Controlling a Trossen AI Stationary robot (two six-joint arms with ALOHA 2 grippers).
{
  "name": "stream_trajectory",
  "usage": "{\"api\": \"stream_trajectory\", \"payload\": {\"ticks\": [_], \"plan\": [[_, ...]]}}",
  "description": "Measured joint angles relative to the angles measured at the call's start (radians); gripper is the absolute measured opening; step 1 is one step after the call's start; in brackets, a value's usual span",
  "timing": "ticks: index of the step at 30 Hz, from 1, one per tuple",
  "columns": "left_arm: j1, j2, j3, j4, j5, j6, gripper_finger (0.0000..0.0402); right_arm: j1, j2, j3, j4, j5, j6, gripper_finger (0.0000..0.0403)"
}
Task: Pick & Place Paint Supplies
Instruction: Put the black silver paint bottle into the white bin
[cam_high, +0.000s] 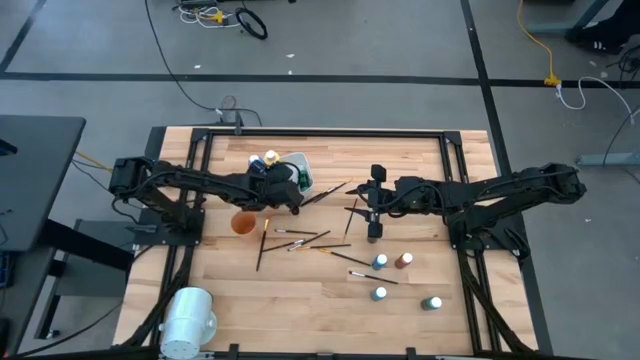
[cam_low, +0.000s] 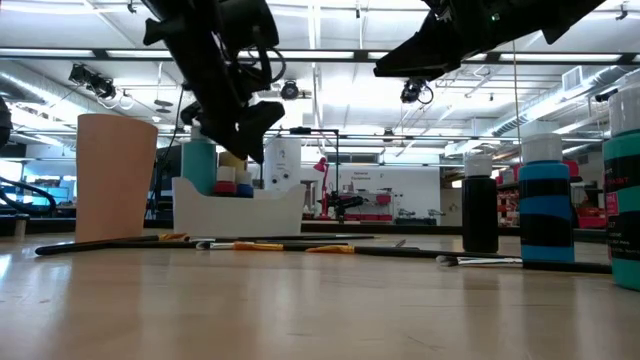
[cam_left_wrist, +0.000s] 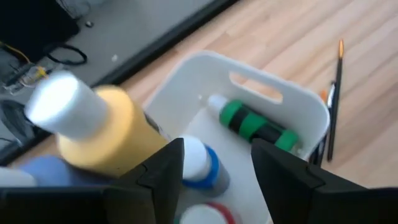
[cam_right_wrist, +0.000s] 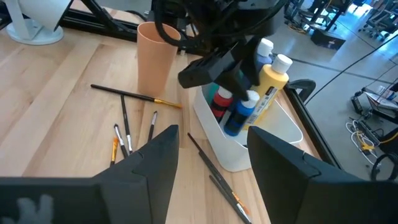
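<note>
The white tub (cam_left_wrist: 281, 83) stands at the table's far middle and holds several paint bottles: a big yellow one (cam_left_wrist: 106, 132) leaning, a blue one (cam_left_wrist: 200, 163) upright, a red one (cam_right_wrist: 221, 103) and a green-and-black one (cam_left_wrist: 255, 124) lying on its side. My left gripper (cam_left_wrist: 217, 149) hangs open just over the tub (cam_high: 300, 168), its fingers on either side of the blue bottle's cap and above it. My right gripper (cam_right_wrist: 211, 165) stands open in the air to the tub's right. Thin brushes (cam_high: 305, 240) lie scattered on the table.
An orange cup (cam_high: 243, 222) stands near the tub's left. Several more bottles (cam_high: 380, 263) stand at the near right, with a black one (cam_high: 374, 232) under my right arm. A large white cylinder (cam_high: 188, 316) lies at the near left corner.
</note>
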Motion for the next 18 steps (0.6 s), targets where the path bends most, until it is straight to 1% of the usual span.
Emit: {"api": "stream_trajectory", "payload": {"ticks": [3, 8, 11, 13, 16, 18], "plan": [[0.0, 0.0, 0.029, -0.002, -0.03, 0.05, 0.0197, 0.0, 0.0, 0.0, 0.0, 0.0, 0.0, 0.0196], [-0.005, 0.0, 0.102, -0.001, -0.018, 0.186, 0.0197, 0.0, 0.0, 0.0, 0.0, 0.013, 0.011, 0.0196], [-0.016, 0.0, 0.155, -0.007, -0.01, 0.276, 0.0197, 0.0, 0.0, 0.0, -0.003, 0.016, 0.067, 0.0196], [-0.024, -0.003, 0.184, -0.008, 0.01, 0.334, 0.0197, 0.0, -0.001, 0.0, -0.036, -0.013, 0.096, 0.0196], [-0.037, -0.036, 0.19, -0.001, 0.034, 0.408, 0.0197, 0.0, -0.001, 0.0, -0.121, -0.084, 0.12, 0.0196], [-0.044, -0.08, 0.17, 0.0, 0.034, 0.411, 0.0197, 0.001, -0.001, 0.0, -0.174, -0.098, 0.167, 0.0196]]}}
